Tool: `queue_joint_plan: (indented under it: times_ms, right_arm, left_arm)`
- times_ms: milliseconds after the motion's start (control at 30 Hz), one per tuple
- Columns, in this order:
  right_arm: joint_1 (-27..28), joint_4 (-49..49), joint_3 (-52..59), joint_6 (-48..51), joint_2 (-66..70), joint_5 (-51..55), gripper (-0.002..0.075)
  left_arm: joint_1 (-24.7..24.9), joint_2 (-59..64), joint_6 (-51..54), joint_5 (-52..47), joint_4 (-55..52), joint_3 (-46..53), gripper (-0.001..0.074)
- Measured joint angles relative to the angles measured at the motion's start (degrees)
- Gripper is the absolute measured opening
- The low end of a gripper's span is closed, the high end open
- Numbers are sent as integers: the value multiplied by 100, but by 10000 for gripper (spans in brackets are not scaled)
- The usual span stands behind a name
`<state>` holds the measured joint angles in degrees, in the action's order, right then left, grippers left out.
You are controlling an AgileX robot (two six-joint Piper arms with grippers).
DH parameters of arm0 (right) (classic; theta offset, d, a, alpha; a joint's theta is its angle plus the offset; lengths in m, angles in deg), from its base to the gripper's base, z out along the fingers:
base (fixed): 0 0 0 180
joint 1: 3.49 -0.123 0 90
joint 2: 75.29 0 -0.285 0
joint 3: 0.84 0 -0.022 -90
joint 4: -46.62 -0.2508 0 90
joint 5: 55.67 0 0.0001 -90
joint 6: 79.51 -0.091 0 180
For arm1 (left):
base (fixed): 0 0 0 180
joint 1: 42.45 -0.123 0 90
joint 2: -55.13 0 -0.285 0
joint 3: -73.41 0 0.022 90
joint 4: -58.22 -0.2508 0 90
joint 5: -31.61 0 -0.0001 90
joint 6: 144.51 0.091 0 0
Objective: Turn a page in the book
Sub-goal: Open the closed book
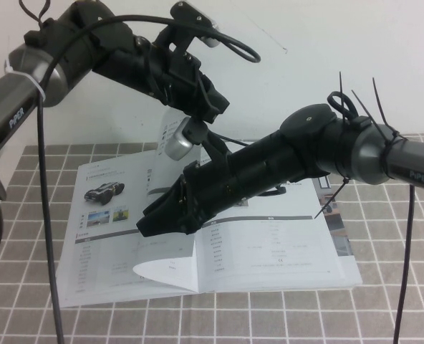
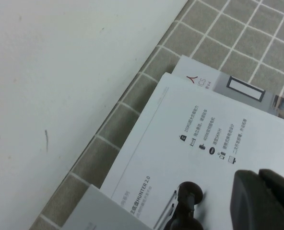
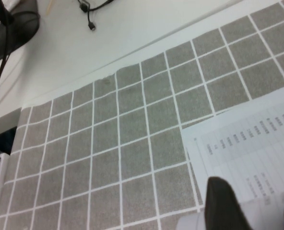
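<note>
The book (image 1: 269,251) lies open on the tiled cloth. Its left page shows one black vehicle (image 1: 101,192). The page (image 1: 170,271), a thin white sheet, curls up from the spine near the front edge. My right gripper (image 1: 149,221) reaches across the book and hovers just over this sheet. In the right wrist view it (image 3: 257,206) is open, with a table-printed part of the book (image 3: 238,143) and a pale curled edge between the fingers. My left gripper (image 1: 215,107) hangs above the book's far edge. In the left wrist view it (image 2: 218,184) is closed and empty over the book (image 2: 204,120).
A grey checkered cloth (image 1: 384,308) covers the table, with a white wall behind. A black cable (image 1: 51,251) hangs at the left. The right arm's body crosses low over the right-hand page. A black lead (image 3: 91,9) lies on the white surface beyond the cloth.
</note>
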<state>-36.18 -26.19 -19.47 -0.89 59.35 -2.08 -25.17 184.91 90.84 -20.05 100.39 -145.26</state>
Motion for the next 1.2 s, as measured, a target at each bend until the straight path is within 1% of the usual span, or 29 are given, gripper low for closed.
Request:
queue_joint_plan:
  times_ms: [133, 267, 533, 800, 1067, 1200]
  right_arm:
    - [-22, 25, 0, -9, 0, 10, 282]
    - [-35, 66, 0, -23, 14, 59, 282]
    - [-55, 100, 0, -40, 41, 90, 282]
    - [-81, 190, 18, -94, 58, 157, 282]
    - [-28, 111, 9, -47, 43, 167, 282]
    - [-8, 98, -59, -36, 31, 179, 282]
  left_arm:
    - [0, 0, 99, -108, -99, -2, -3]
    - [-109, 0, 33, -200, -249, -13, -3]
    - [-303, 35, -269, -393, -517, -26, -3]
    - [-363, 189, -634, -513, -732, -54, -3]
    - [-449, 367, -525, -507, -1214, -54, -3]
    - [-449, 370, -511, -549, -1275, -54, -3]
